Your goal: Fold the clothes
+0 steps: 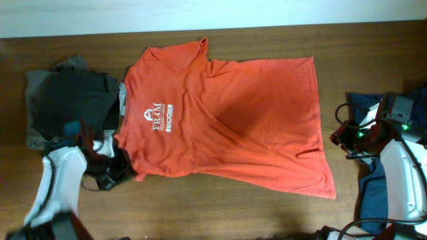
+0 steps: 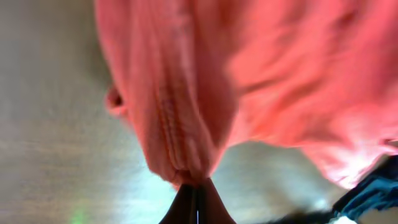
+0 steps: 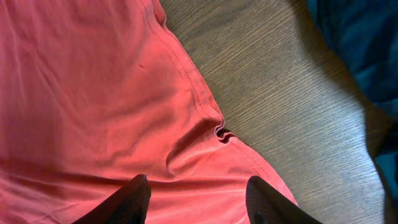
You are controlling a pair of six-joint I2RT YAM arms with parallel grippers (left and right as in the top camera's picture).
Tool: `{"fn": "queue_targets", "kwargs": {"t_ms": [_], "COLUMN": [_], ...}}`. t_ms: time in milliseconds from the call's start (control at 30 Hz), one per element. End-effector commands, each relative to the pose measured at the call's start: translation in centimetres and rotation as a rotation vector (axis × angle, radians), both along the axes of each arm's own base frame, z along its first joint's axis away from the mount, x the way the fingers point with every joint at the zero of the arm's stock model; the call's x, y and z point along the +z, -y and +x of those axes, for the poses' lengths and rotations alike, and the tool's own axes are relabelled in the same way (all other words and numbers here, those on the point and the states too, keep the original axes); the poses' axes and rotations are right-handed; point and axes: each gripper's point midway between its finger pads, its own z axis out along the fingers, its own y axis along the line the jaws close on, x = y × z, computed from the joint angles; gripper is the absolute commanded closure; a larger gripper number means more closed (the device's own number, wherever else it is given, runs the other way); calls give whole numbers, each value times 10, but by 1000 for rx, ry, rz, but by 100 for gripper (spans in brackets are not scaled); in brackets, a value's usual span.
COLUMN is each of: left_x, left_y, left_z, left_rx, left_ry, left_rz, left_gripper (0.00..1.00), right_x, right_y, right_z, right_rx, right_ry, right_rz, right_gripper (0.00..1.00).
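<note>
Bench [image 1: 233,217], left edge: black and grey pile [image 1: 67,100] bunched there. Its right side touches the neck end of the T-shirt [image 1: 233,113], no gap.
Left gripper [image 1: 107,175] sits just in front of that pile, toward the front-left corner, at the shirt's near sleeve. Wrist view is blurred, but the jaws are pressed together with a fold of orange cloth pinched at the tips [image 2: 194,186], so it's gripping the T-shirt.
Centre: the T-shirt lies spread flat across the middle of the bench, neck left and hem right. White lettering [image 1: 157,119] is on the chest at the left. 1 sleeve points to the back edge, slightly turned over. There's a bare wood strip along the back edge and a wider one along the front edge. The cloth is mostly smooth, with soft creases mid-body.
Right: the hem flares, and its front corner reaches furthest right. Right gripper [image 1: 341,139] is at mid-hem with its jaws apart at medium width [image 3: 199,182]. Both fingers [image 3: 142,199] are over orange cloth just inside the seam, and nothing is clamped. Can't tell if they touch the cloth. The seam has 1 small pucker.
A narrow lane of bare wood separates the hem from the navy garment [image 3: 360,43], which lies at the right edge partly under the right arm.
</note>
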Motion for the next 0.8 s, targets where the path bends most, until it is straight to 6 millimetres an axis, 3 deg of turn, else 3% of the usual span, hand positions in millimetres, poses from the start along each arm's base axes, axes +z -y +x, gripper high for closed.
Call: {"fn": "queue_targets", "kwargs": {"t_ms": [0,133,233,367,467,600,633,667,733,767], "left_x": [69,122,130,121,108,82,74,64,55,52], "left_y": [-7,-26,-30,-31,-43,-56,-58,-61,-60,-57], "left_z": [39,64,73,76,73,64,62,59,56,55], "left_rx": [-16,-6,-4,-5,6,-41,-43,-45,-50,-53], "left_ry": [277,434,478,446,386,280,249,211,174,162], "left_rz": [50,172,197,189,250,315,321,331,317,299], "left_gripper": [99,99,100,99,96,92,85,65,54,54], "right_x": [5,5,5,5,5,5,5,5,5,5], "right_y": [2,2,2,3,3,3,3,3,3,3], "right_z": [3,3,3,3,3,3,3,3,3,3], "right_rx": [-2,-2,-2,-2,-3,-3,-3,-3,-3,-3], "right_ry": [18,18,19,20,20,20,20,20,18,18], "right_rz": [-6,-6,-7,-8,-9,-11,-11,-11,-10,-10], "right_gripper": [45,45,45,45,44,44,44,44,44,44]}}
